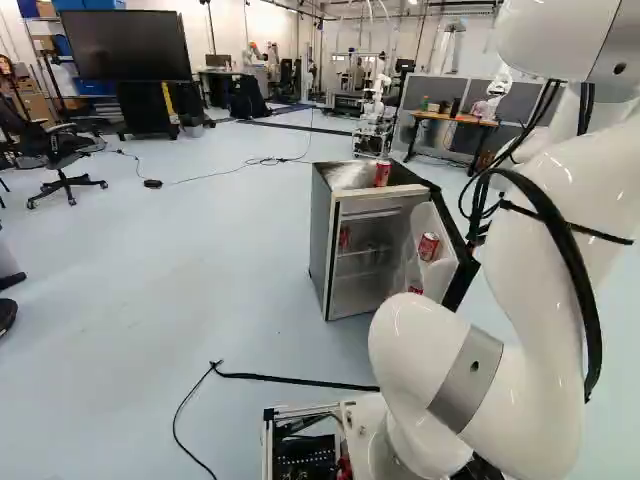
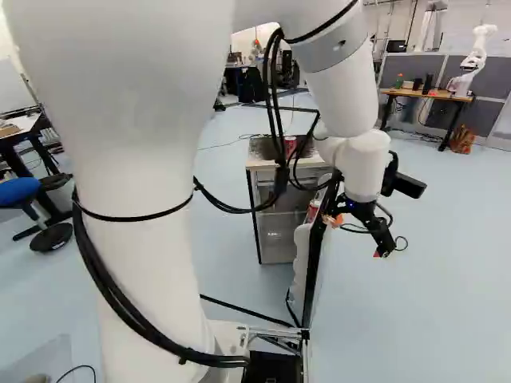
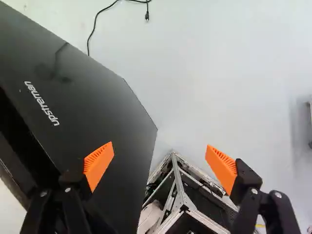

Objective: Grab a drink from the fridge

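From where I stand, the mini fridge has its door swung open towards the right, and the drinks are easy to spot. One red soda can sits in the door's inner rack, with another can partly showing below it; a third can stands on the fridge top, and something red shows inside. The pincer is released and empty, its orange pads wide apart, off to the right on the door's outer side.

If the rack can is the one wanted, I'd expect modest weight if it's full, firm under a light grip, but thin-walled: squeeze hard and it could dent. Smooth metal may slip, more so if chilled and damp. I'd take it round the exposed upper body, pads on opposite sides, and lift it clear of the rack before drawing away.
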{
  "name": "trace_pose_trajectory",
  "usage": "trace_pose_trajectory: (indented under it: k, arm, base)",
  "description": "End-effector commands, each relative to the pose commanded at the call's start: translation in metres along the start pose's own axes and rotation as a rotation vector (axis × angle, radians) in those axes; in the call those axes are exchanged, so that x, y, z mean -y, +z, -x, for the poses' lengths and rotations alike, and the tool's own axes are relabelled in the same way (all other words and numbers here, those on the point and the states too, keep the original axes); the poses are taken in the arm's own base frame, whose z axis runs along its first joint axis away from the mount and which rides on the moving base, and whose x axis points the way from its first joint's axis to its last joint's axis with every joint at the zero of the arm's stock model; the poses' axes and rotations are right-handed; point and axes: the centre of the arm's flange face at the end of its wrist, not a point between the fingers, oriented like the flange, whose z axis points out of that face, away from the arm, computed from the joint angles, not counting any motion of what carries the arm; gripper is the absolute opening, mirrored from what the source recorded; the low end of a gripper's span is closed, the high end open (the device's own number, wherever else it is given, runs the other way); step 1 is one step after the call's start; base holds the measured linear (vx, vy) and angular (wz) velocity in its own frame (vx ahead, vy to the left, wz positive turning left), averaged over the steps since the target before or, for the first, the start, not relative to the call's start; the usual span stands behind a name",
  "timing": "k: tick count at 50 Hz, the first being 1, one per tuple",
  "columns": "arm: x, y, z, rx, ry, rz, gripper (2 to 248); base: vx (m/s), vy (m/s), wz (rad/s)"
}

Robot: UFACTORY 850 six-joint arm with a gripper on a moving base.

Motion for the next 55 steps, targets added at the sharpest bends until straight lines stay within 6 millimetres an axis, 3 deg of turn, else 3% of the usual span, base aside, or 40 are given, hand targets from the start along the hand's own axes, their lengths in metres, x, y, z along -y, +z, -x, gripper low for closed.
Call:
trace_pose_trajectory:
  k: [55]
  arm:
    - [0.025, -0.027, 0.099, -0.088, -0.1, -0.013, 247]
  base:
    - [0.0, 0.0, 0.0]
